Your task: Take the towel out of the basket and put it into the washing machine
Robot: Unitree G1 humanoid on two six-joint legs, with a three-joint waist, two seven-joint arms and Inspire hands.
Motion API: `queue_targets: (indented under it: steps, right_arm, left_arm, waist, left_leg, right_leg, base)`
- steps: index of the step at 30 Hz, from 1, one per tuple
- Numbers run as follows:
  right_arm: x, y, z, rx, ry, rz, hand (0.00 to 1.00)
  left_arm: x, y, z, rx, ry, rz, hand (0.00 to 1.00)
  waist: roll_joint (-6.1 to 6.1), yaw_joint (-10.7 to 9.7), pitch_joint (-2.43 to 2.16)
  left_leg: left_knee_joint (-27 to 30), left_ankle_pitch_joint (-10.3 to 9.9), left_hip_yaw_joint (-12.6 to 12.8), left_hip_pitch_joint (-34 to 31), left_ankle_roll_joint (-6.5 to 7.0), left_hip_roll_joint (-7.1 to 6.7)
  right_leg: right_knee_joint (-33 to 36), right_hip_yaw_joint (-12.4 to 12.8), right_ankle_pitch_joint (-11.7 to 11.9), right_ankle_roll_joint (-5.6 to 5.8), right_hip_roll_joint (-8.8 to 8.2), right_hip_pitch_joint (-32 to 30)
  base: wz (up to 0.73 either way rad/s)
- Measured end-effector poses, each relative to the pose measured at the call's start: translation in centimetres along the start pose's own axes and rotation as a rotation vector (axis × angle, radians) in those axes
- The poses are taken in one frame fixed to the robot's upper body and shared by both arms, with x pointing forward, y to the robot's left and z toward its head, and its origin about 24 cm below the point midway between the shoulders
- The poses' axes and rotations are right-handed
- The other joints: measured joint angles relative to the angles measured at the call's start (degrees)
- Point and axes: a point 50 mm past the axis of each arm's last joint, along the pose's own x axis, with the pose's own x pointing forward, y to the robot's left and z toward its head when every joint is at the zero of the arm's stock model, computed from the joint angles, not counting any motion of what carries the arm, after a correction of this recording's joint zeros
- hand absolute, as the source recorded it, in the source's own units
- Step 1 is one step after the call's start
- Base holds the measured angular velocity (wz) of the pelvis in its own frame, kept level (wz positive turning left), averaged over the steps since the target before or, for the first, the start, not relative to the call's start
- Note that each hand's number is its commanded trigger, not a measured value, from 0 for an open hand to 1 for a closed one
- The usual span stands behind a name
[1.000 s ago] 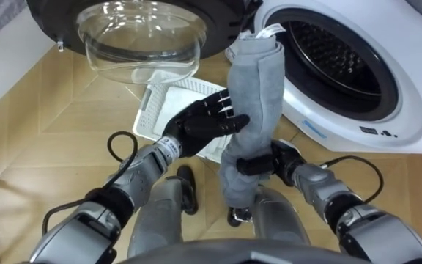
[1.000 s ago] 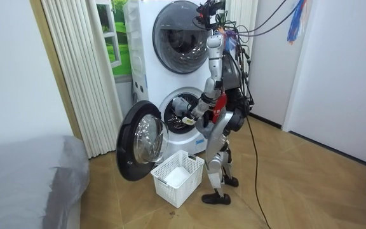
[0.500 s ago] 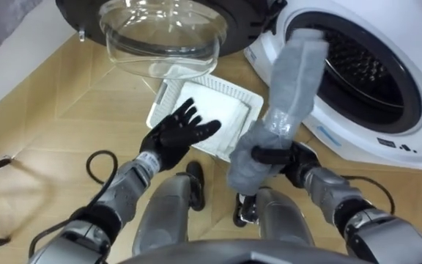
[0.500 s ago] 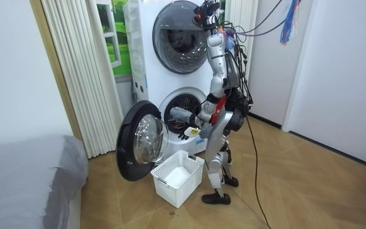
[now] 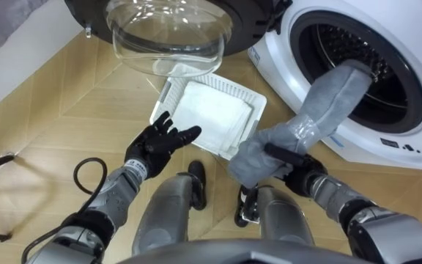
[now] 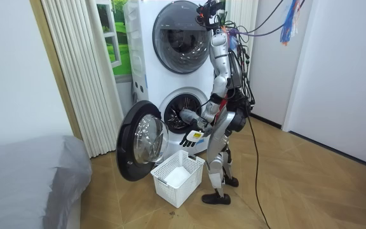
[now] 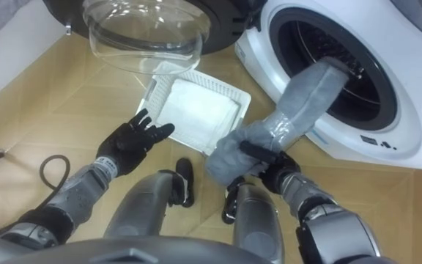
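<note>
Feeding is being carried out in the left eye view: the long grey rolled towel [image 5: 321,110] is being gripped near its lower end by the right hand [image 5: 297,167], whose fingers are curled round it. Its upper end is being aimed at the dark drum mouth of the white front-loading washing machine [image 5: 416,132]; whether the tip is past the rim cannot be told. The left hand [image 5: 154,145] is being held open, fingers spread, above the wooden floor [image 5: 50,125] beside the white plastic laundry basket [image 5: 222,86], under the round glass door [image 5: 171,37]. For a good result, the roll is probably best driven along its own length, deep past the rim. The slack bunch below the grip should be lifted in before anything is let go, or it is likely to slide back out.

In the room view, the robot is being seen standing close before the lower machine, with a second machine [image 6: 176,35] stacked above. The towel is being bridged from its right hand to the opening, and the basket is lying at its feet.

In the right eye view, the same hold is being shown. Small dark marks [image 7: 371,138] are being displayed on the front panel below the drum, but they are too small to be read.
</note>
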Motion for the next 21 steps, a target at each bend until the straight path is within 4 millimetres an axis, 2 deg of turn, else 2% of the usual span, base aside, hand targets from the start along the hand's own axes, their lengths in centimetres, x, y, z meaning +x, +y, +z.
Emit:
queue_targets:
  steps: [4, 13, 18, 21]
  right_arm:
    - [-0.2, -0.9, 0.5, 0.102, -0.01, -0.027, 1.0]
    - [-0.6, -1.8, 3.8, 0.243, -0.105, -0.035, 1.0]
    - [-1.2, -2.9, 6.6, 0.253, -0.173, -0.071, 1.0]
    - [-2.0, -3.7, 9.4, 0.232, -0.219, -0.106, 1.0]
  left_arm:
    - [0.0, 0.0, -0.3, -0.007, 0.009, 0.024, 0.0]
    - [0.0, 0.1, 0.0, 0.017, 0.018, 0.038, 0.0]
    - [-0.2, 0.6, 0.8, 0.037, 0.002, 0.045, 0.0]
    - [-0.3, 1.0, 1.5, 0.05, -0.013, 0.062, 0.0]
  waist:
    - [-0.29, 0.0, 0.18]
    - [-1.01, -0.1, 0.19]
    - [-2.54, -0.1, 0.12]
    - [-3.68, -0.2, 0.1]
  left_leg:
    - [0.0, 0.1, 0.2, 0.1, 0.21, -0.5]
    - [0.2, 0.3, -0.3, -2.0, 0.42, -1.33]
    - [0.3, 0.4, -0.4, -2.5, 0.4, -1.53]
    - [0.4, 0.5, 0.1, -2.9, 0.58, -1.41]
  right_leg:
    - [0.9, 0.0, -0.4, 0.22, -0.65, -0.2]
    - [1.8, -0.3, -0.7, 0.33, -1.16, -2.3]
    - [2.3, -0.1, -0.8, 0.37, -1.3, -3.2]
    - [3.1, 0.3, -0.8, 0.42, -1.61, -4.1]
  base:
    - [0.04]
    - [0.03]
    - [0.0]
    - [-0.05]
